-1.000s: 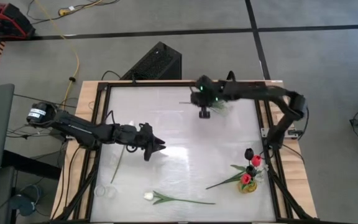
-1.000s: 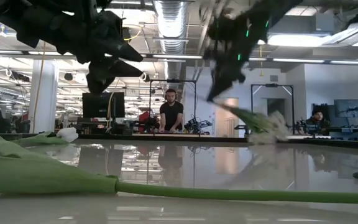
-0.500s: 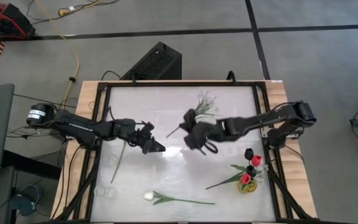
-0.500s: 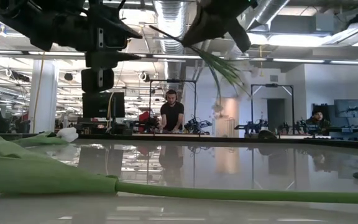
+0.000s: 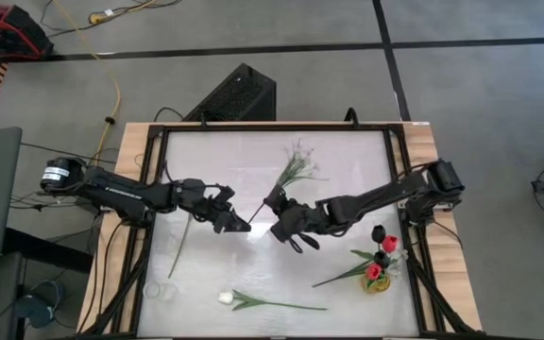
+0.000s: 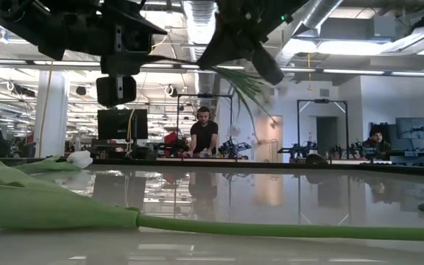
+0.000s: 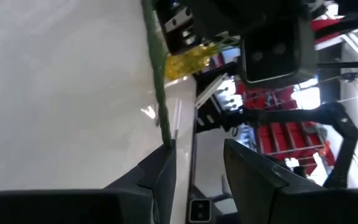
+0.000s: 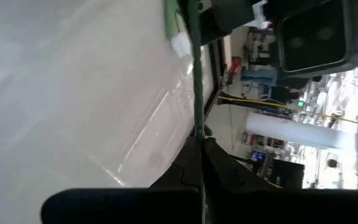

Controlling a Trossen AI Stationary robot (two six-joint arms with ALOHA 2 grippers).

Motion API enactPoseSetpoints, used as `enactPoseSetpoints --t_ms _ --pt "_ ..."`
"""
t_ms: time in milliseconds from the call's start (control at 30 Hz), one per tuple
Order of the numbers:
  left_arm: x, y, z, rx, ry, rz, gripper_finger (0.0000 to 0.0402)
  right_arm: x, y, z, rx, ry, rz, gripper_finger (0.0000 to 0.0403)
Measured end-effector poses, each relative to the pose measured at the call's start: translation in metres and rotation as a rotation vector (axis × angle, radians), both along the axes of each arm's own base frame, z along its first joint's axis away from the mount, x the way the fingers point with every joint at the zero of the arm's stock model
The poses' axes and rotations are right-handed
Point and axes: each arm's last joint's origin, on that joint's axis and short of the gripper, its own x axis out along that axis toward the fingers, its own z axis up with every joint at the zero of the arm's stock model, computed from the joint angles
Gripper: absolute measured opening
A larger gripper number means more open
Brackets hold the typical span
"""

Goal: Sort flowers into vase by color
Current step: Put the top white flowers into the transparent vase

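While the two arms meet over the middle of the counter [image 5: 215,161], the right claw [image 5: 274,210] is clamped on the stem of a sprig of tiny white blossoms [image 5: 296,162], holding it up off the surface; its own wrist view shows the thin green stem [image 8: 197,87] pinched between the fingers [image 8: 185,163], which are pressed together on it. The sprig's blossom end points toward the far edge of the counter, and its cut end reaches toward the left claw [image 5: 246,223]. That claw hangs just beside the right one, its fingers [image 7: 163,177] standing apart, with the tip of the stem [image 7: 160,93] touching or almost touching one finger; whether it truly touches cannot be told. In the low view both claws hang high, and the green sprig [image 6: 245,88] droops from the right one.

A white tulip [image 5: 253,301] lies flat near the counter's front edge. Another white tulip lies under the left arm. A small clear vase [image 5: 163,291] stands at the front left corner. At the front right, a yellowish vase [image 5: 378,281] holds red tulips [image 5: 374,271] and a near-black tulip [image 5: 378,232], with a green leaf [image 5: 343,274] trailing onto the counter.

A person [image 6: 203,136] stands in the room behind.
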Motion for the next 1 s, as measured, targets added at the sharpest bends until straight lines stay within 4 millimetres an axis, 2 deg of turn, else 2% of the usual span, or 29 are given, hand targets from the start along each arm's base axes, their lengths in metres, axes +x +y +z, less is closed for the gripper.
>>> enactPoseSetpoints --t_ms 300,767,900,1000 --pt "-0.002 0.003 -0.010 0.011 0.100 0.020 0.0125 0.006 0.006 -0.003 -0.025 -0.046 -0.004 0.0022" --pt "-0.002 0.003 -0.010 0.014 0.100 0.009 0.0125 0.006 0.008 -0.002 0.012 -0.074 -0.006 0.0015" --pt "-0.002 0.004 -0.010 0.089 0.074 -0.012 0.0125 0.004 0.008 -0.006 0.150 -0.099 -0.064 0.0017" --pt "-0.003 0.010 -0.012 0.311 0.025 -0.047 0.0125 -0.001 0.005 -0.016 0.357 -0.019 -0.063 0.0021"
